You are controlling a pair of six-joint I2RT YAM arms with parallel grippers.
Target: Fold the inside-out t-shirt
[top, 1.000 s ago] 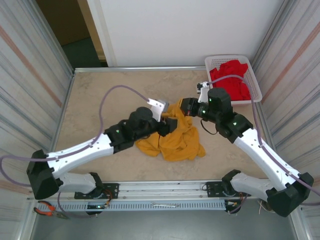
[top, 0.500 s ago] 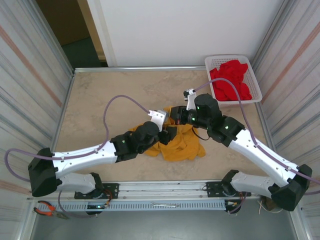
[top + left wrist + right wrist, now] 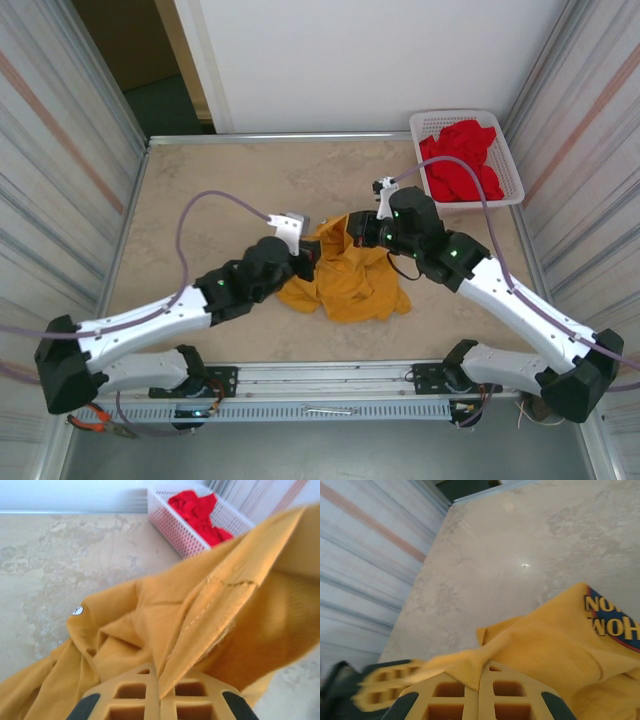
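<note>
Inside-out t-shirt (image 3: 352, 285) lies bunched just off the centre of the table (image 3: 210, 180), toward five o'clock, with both tools clamped on its far side: the left gripper (image 3: 306, 262) pinches a seamed fold at the heap's ten o'clock and the right gripper (image 3: 358, 228) nips an edge at twelve o'clock, apparently to lift and spread the cloth flat. Bare surface opens from nine through eleven o'clock for that, while the basket (image 3: 512, 150) of red garments (image 3: 460, 160) crowds the two o'clock corner
</note>
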